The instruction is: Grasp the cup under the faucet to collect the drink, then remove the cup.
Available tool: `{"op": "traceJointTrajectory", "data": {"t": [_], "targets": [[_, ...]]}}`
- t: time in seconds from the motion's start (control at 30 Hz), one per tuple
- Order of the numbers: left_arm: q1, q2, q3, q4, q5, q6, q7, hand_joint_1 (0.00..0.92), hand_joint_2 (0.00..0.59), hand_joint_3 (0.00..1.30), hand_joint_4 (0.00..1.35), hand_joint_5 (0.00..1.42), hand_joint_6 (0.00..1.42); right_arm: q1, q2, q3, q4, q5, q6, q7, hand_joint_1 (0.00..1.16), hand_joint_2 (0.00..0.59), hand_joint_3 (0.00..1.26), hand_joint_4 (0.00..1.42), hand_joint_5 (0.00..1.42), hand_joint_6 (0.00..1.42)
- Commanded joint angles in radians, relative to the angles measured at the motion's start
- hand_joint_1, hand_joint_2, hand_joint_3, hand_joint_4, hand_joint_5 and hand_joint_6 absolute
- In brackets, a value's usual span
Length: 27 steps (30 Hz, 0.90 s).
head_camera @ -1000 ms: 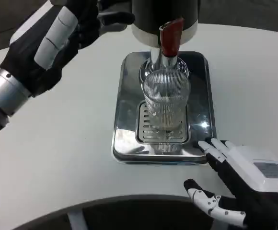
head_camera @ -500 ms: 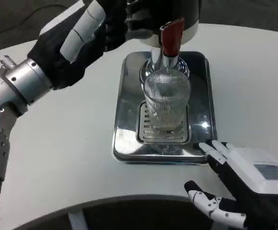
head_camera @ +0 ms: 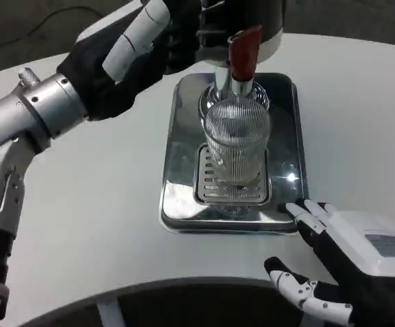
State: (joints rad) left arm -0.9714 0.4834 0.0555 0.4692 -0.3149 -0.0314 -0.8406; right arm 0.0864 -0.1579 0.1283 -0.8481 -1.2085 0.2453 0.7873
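A clear ribbed cup [head_camera: 237, 143] stands upright on the drain grate [head_camera: 211, 192] of a shiny steel tray [head_camera: 177, 197], right under the faucet with its red lever [head_camera: 242, 53]. My left hand [head_camera: 139, 48] reaches in from the upper left, its fingers near the dispenser body [head_camera: 265, 27] beside the lever; I cannot tell whether they touch it. My right hand [head_camera: 344, 262] hovers above the table at the tray's near right corner, fingers spread, holding nothing. Its fingertips [head_camera: 305, 212] are close to the tray's rim.
The white round table [head_camera: 82, 218] extends to the left and right of the tray. Its curved front edge runs along the bottom of the picture. The dark dispenser stands at the back of the tray.
My left hand and forearm have swung right and inward toward the dispenser and lever. The right hand has barely shifted. The cup has stayed put.
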Motion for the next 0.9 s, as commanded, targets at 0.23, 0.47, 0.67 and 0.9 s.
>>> {"op": "traceJointTrajectory", "data": {"t": [0.23,0.47,0.67,0.9], "targets": [[-0.091,-0.03,-0.021,0.088,0.052,-0.01,-0.038,0.0,0.112,0.11,0.06,0.19,0.15,0.033,0.005,-0.006,-0.027,0.018,-0.005,-0.017,0.15,0.424,0.06,0.0,0.0,0.0],[-0.112,-0.04,-0.034,0.1,0.072,-0.014,-0.055,0.0,0.112,0.12,0.06,0.19,0.14,0.043,0.002,-0.014,-0.034,0.026,-0.005,-0.023,0.15,0.424,0.06,0.0,0.0,0.0],[-0.129,-0.046,-0.057,0.129,0.109,-0.036,-0.062,0.0,0.111,0.13,0.08,0.2,0.15,0.046,0.001,-0.017,-0.036,0.032,-0.004,-0.024,0.15,0.424,0.06,0.0,0.0,0.0],[-0.128,-0.047,-0.089,0.167,0.163,-0.089,-0.067,0.0,0.111,0.13,0.08,0.21,0.15,0.049,-0.007,-0.027,-0.04,0.046,-0.005,-0.022,0.15,0.424,0.06,0.0,0.0,0.0]]}}
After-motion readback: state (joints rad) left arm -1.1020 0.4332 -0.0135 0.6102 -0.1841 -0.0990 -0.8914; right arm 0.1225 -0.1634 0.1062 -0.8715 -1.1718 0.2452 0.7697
